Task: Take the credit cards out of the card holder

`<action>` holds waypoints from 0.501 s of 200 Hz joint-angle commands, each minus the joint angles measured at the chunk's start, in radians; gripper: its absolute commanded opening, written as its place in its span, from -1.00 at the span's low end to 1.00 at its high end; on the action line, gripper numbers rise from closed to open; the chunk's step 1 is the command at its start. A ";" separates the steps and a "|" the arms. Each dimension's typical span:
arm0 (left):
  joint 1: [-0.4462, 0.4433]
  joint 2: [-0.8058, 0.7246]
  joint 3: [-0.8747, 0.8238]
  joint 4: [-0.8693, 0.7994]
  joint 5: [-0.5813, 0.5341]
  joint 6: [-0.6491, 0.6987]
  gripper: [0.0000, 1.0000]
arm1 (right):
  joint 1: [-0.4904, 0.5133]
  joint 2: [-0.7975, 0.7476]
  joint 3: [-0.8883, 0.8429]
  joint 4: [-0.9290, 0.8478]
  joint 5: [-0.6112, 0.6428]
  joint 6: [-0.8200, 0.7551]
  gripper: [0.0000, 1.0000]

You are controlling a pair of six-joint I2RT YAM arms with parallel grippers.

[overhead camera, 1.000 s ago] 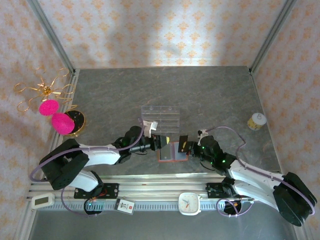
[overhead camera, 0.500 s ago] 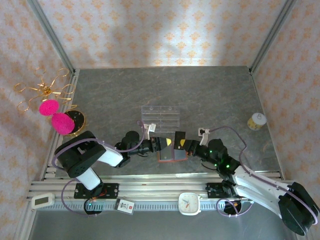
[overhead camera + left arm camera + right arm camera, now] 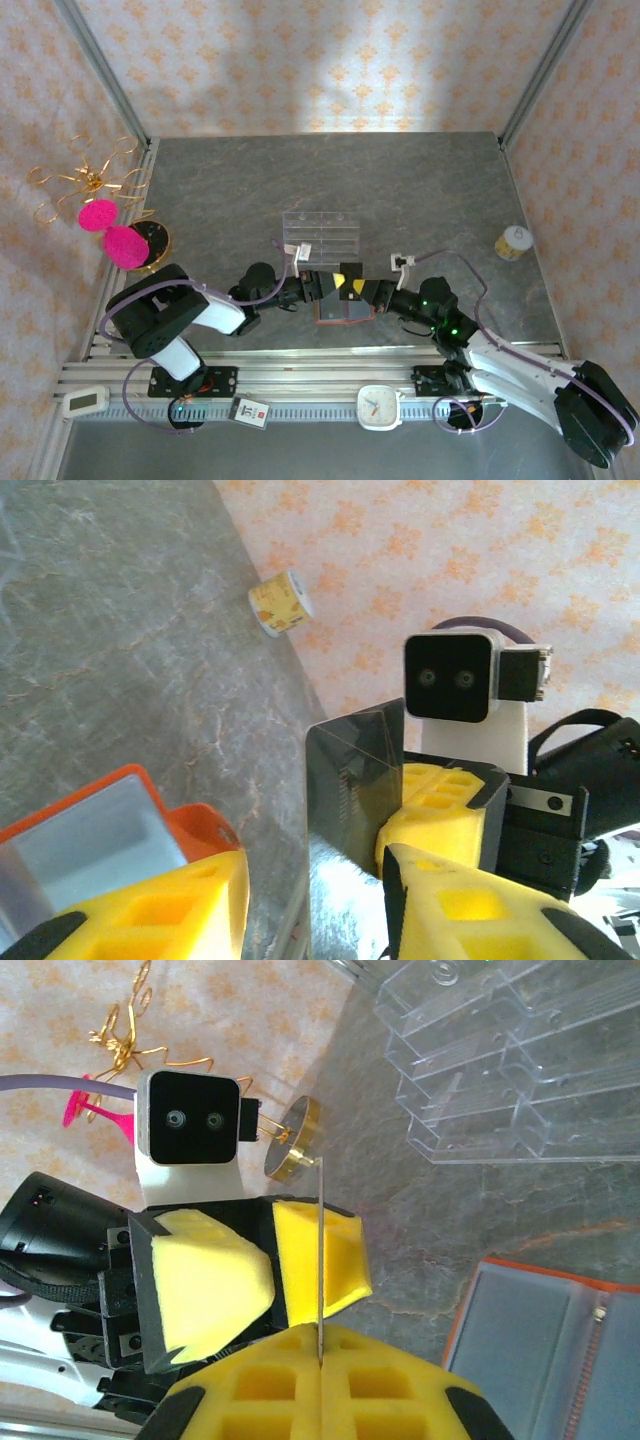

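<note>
Already clear of the wallet, a black card (image 3: pixel 350 770) is held roughly flat in mid-air, pinched in the closed right claw (image 3: pixel 320 1360). The left claw (image 3: pixel 315 895) sits with its jaws apart, one on either side of the card, not clamping it. Below, the orange wallet (image 3: pixel 345 312) lies open on the table (image 3: pixel 250 190). One card seems done. Whether another is inside the wallet cannot be told.

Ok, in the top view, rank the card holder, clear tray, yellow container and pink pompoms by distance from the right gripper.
1. card holder, on the near side, right beside the right gripper.
2. clear tray, just behind it.
3. yellow container, far right.
4. pink pompoms, far left.
</note>
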 commanded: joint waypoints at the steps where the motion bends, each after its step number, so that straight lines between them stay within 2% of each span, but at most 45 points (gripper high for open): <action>1: -0.015 -0.006 0.002 0.093 0.024 -0.018 -0.27 | -0.003 0.002 0.022 0.088 -0.028 0.007 -1.00; 38: -0.028 -0.010 0.004 0.137 0.027 -0.039 -0.35 | -0.001 0.031 0.024 0.111 -0.008 0.017 -1.00; 65: -0.041 -0.010 0.009 0.148 0.027 -0.050 -0.68 | -0.001 0.052 0.036 0.123 0.005 0.022 -1.00; 100: -0.044 -0.012 0.013 0.177 0.029 -0.082 -0.95 | 0.000 0.062 0.062 0.086 0.054 0.018 -1.00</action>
